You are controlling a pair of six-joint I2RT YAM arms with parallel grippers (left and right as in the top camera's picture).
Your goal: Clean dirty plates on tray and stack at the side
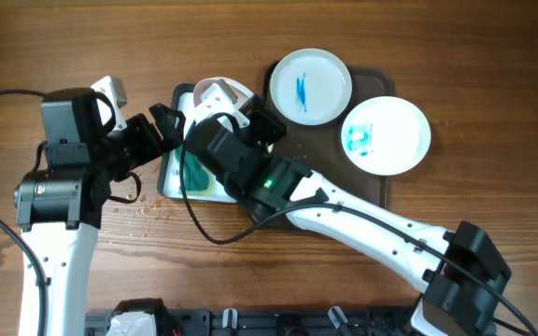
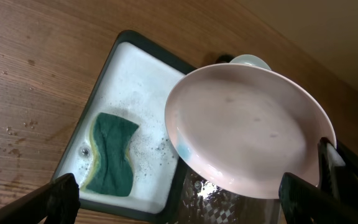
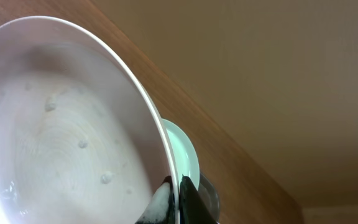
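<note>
Right pincer (image 3: 174, 198), clenched on the rim of one plate (image 3: 61, 124), holds it tilted over one end of the soapy tub (image 2: 135, 74), near the sponge (image 2: 112, 152). Left pincer (image 2: 188, 202) stands released beside the tub, grasping nothing. Two smeared plates (image 1: 309, 86) lie on the tray (image 1: 381, 191). By its look the plate is stiff, glazed, wet and slippery, and breakable, so the rim seems the best hold. No brand or writing is legible.
</note>
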